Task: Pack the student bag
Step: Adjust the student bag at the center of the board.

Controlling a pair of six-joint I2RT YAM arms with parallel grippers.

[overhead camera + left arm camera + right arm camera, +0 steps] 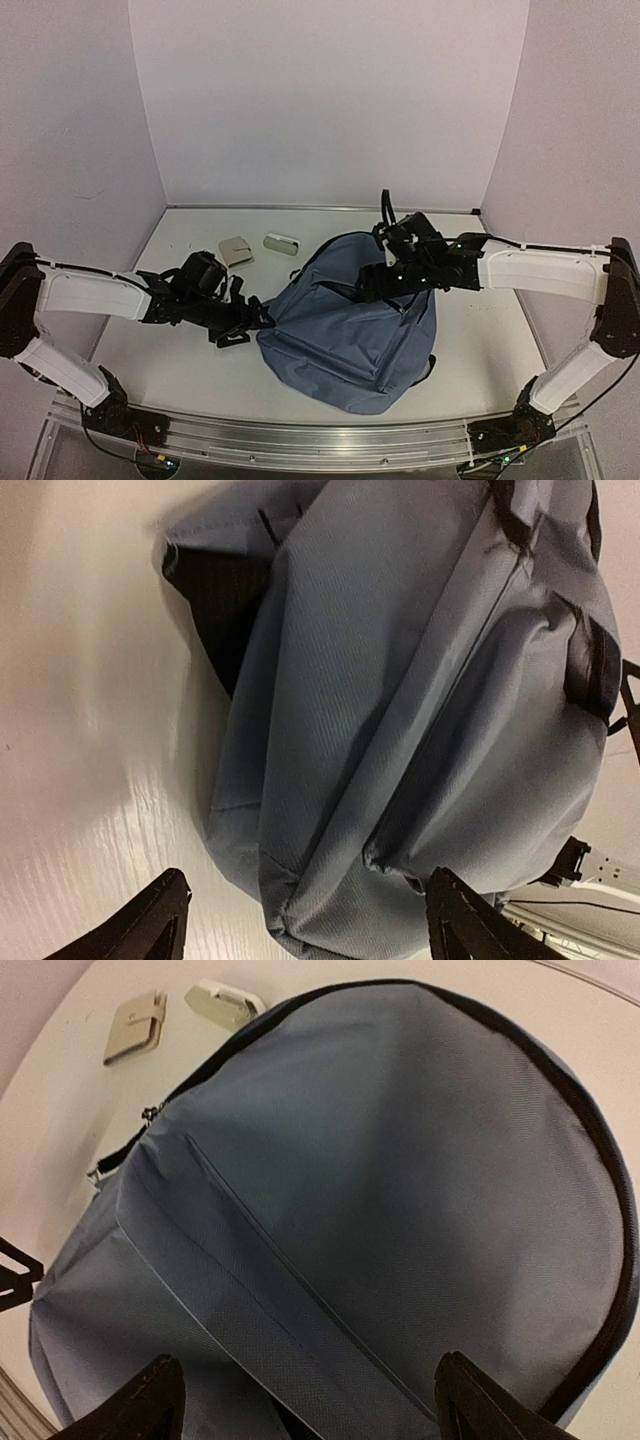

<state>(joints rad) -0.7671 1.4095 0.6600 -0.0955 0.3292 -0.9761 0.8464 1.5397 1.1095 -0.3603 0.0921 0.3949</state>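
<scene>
Right now the student bag lies flat on the table, a little right of centre, with its rounded top toward the far side and its bottom toward the near edge. The left gripper sits low by the bag's left side. Its jaws are spread wide with nothing gripped, though I cannot tell whether a finger touches the bag. The right gripper hangs over the far right part of the bag, above the blue front panel. Its jaws are also wide and hold nothing. On the table at the far left of the bag lie a beige wallet-like case and, just right of it, a small white case near the bag's black-trimmed edge.
</scene>
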